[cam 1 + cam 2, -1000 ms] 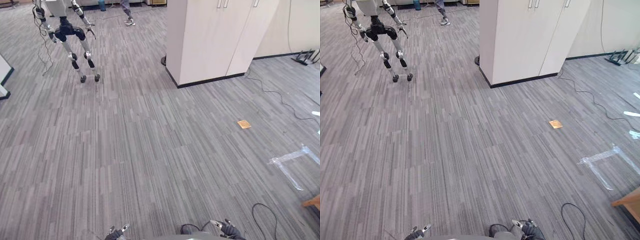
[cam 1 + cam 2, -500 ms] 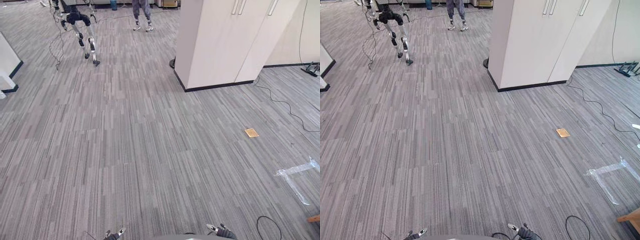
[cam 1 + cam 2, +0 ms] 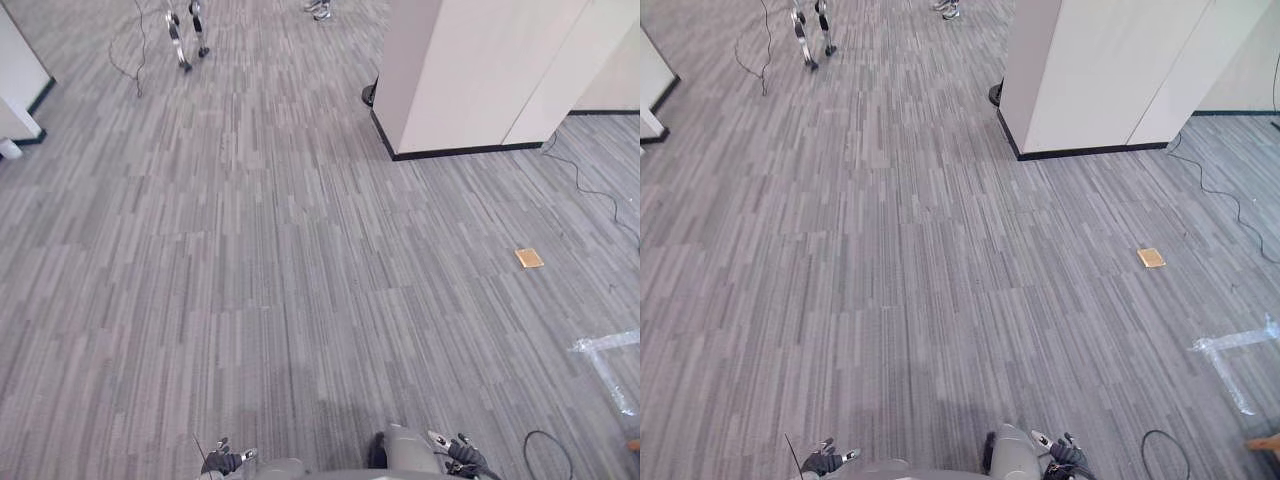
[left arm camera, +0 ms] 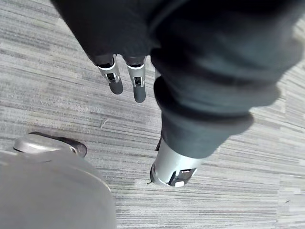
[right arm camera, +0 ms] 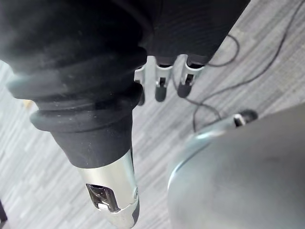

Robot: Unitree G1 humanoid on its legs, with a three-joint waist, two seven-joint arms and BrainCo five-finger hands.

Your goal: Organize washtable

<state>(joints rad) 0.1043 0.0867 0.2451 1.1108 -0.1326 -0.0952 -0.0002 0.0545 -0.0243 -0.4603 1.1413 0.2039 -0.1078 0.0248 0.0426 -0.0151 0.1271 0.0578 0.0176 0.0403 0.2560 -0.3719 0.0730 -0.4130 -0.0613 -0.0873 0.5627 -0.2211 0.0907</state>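
Left hand point(image 4: 114, 82), right hand point(image 5: 161, 88) hang open over carpet point(image 3: 300, 250); camera view shifted.

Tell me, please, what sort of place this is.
Probably a robotics lab or office hall: grey striped carpet, a tall cream cabinet, and another robot's legs at the far end.

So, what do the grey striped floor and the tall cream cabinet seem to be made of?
The grey striped floor looks like matte carpet tiles: streaked rectangular patches with faint seams. The tall cream cabinet seems smooth laminated or painted board: flat, even panels over a black base strip.
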